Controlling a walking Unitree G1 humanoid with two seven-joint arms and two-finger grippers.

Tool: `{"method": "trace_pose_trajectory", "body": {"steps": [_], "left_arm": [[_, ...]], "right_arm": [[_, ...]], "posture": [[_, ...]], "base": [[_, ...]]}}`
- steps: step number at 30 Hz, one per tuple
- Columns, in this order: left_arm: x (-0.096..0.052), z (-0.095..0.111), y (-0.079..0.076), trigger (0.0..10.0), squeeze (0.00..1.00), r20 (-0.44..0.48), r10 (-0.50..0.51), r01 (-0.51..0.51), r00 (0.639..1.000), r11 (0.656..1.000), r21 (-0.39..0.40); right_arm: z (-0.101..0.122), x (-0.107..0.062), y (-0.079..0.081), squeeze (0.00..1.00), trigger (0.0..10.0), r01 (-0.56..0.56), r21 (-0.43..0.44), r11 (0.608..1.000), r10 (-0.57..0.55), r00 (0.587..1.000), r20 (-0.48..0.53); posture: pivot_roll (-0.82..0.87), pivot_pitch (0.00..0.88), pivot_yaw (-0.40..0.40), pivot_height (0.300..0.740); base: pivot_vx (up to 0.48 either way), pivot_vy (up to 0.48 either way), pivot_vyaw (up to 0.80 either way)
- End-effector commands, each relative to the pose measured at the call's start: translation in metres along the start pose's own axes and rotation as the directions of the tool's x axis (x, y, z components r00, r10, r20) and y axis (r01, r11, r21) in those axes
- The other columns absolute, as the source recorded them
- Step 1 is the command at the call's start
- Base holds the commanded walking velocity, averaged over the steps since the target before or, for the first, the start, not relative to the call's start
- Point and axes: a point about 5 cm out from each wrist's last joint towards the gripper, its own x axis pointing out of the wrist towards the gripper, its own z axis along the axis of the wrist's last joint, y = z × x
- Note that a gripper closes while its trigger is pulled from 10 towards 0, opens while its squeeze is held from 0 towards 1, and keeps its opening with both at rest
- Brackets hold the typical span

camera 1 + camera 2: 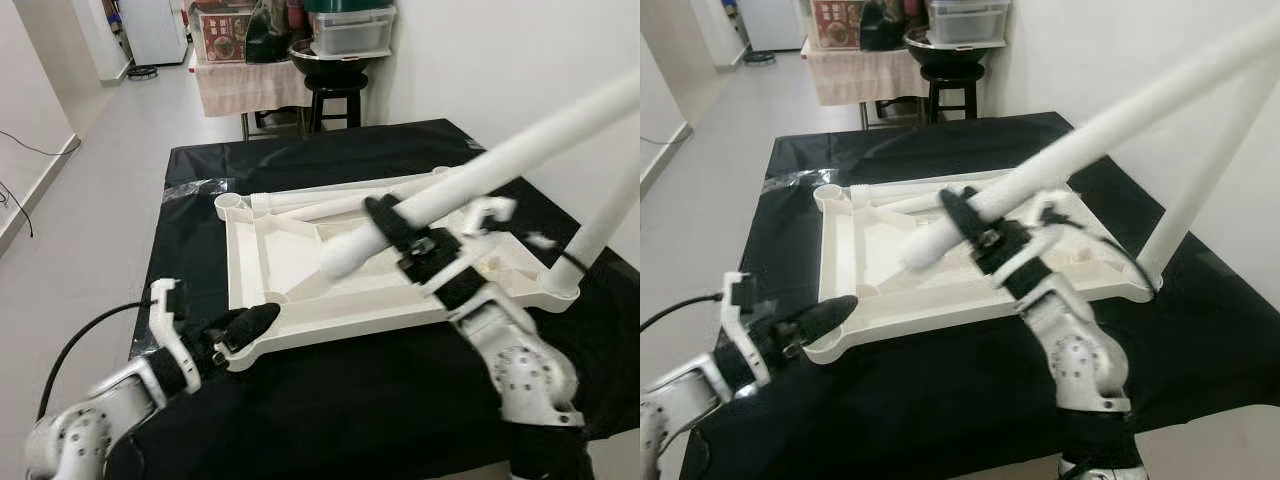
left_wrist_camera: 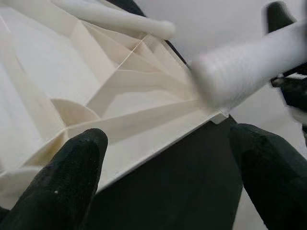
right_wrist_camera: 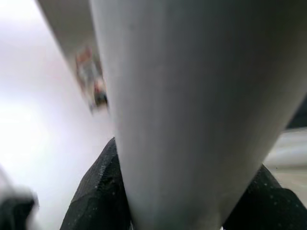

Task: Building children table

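Table leg (image 1: 500,165) — slanting up, rightward

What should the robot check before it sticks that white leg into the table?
1. Right gripper clamped on the leg: ok.
2. Tabletop lying upside down on the black sheet: ok.
3. Left gripper steadying the near corner: cannot tell; it is open there, and whether a finger touches the corner does not show.
4. One leg already standing in the right corner: ok.
5. Leg tip lined up with a socket: not ok; it hangs tilted over the middle.

A home hallway: bare walls, cluttered side table (image 1: 250,85), black stool (image 1: 335,95).
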Motion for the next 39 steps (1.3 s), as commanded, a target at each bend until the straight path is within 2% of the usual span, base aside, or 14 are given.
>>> {"method": "trace_pose_trajectory", "body": {"steps": [1, 2, 5, 11, 13, 17, 25, 36, 39], "left_arm": [[0.009, -0.010, -0.009, 10.0, 0.00, -0.041, 0.005, -0.002, 0.999, 0.998, 0.069], [0.014, -0.014, -0.013, 10.0, 0.00, -0.061, 0.006, 0.000, 0.998, 0.994, 0.111], [0.017, -0.016, -0.015, 10.0, 0.00, -0.073, 0.010, 0.000, 0.997, 0.991, 0.135], [0.027, -0.026, -0.027, 10.0, 0.00, -0.083, 0.018, 0.002, 0.996, 0.971, 0.239], [0.028, -0.026, -0.028, 10.0, 0.00, -0.082, 0.020, 0.001, 0.996, 0.969, 0.248], [0.028, -0.027, -0.025, 10.0, 0.00, -0.072, 0.068, -0.040, 0.995, 0.941, 0.337], [0.027, -0.027, -0.024, 10.0, 0.00, -0.059, 0.092, -0.065, 0.994, 0.931, 0.360], [0.026, -0.030, -0.020, 10.0, 0.00, -0.047, 0.122, -0.096, 0.991, 0.924, 0.371], [0.027, -0.031, -0.018, 10.0, 0.00, -0.043, 0.128, -0.103, 0.991, 0.920, 0.379]], "right_arm": [[-0.018, 0.001, 0.008, 0.00, 10.0, -0.059, -0.060, 0.996, 0.054, 0.995, -0.087], [-0.022, 0.000, 0.010, 0.00, 10.0, -0.075, -0.067, 0.995, 0.067, 0.992, -0.107], [-0.024, -0.001, 0.011, 0.00, 10.0, -0.079, -0.069, 0.994, 0.071, 0.991, -0.113], [-0.035, -0.006, 0.011, 0.00, 10.0, -0.103, -0.082, 0.991, 0.089, 0.984, -0.156], [-0.037, -0.007, 0.011, 0.00, 10.0, -0.108, -0.083, 0.991, 0.093, 0.983, -0.160], [-0.044, -0.008, 0.014, 0.00, 10.0, -0.126, -0.080, 0.989, 0.110, 0.979, -0.172], [-0.046, -0.009, 0.014, 0.00, 10.0, -0.119, -0.089, 0.989, 0.102, 0.980, -0.169], [-0.047, -0.008, 0.002, 0.00, 10.0, -0.018, -0.125, 0.992, -0.002, 0.987, -0.161], [-0.045, -0.008, -0.002, 0.00, 10.0, 0.011, -0.120, 0.993, -0.028, 0.990, -0.141]], "posture": [[-0.04, 0.051, -0.016, 0.740], [-0.04, 0.053, -0.013, 0.740], [-0.04, 0.053, -0.013, 0.740], [-0.03, 0.064, -0.008, 0.740], [-0.03, 0.064, -0.008, 0.740], [-0.02, 0.071, -0.007, 0.740], [-0.01, 0.076, -0.001, 0.740], [-0.01, 0.075, -0.001, 0.740], [-0.01, 0.071, 0.001, 0.740]], "base": [[0.000, 0.000, 0.80], [0.000, 0.000, 0.80], [0.000, 0.000, 0.80], [0.000, 0.000, 0.80], [0.000, 0.000, 0.80], [0.000, 0.000, 0.80], [0.000, 0.000, 0.80], [0.000, 0.000, 0.00], [0.000, 0.000, -0.80]]}}
